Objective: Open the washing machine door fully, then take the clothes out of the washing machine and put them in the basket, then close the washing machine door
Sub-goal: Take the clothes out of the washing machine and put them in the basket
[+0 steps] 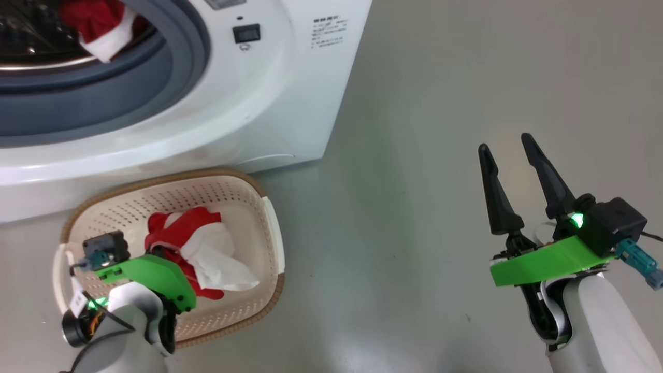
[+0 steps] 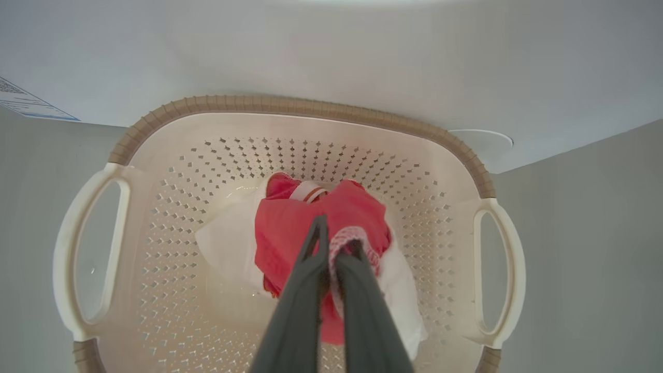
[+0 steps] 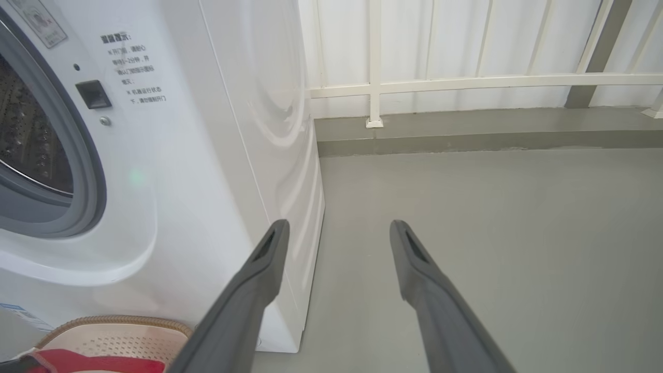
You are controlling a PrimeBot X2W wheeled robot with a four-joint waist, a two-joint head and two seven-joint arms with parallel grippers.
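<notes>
Left jaws held the clothes (image 2: 290, 228) pinched over the basket (image 2: 290, 105); right jaws stood open, empty. Next, probably: release, return to the washing machine (image 1: 290, 77).

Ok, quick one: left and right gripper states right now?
Left gripper: shut on the clothes, over the basket.
Right gripper: open, holding nothing.

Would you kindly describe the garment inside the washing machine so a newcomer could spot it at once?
Find the big white washing machine; look into its grey-ringed opening. A red garment with a white band lies there, unlike the red and white clothes in the cream basket below.
</notes>
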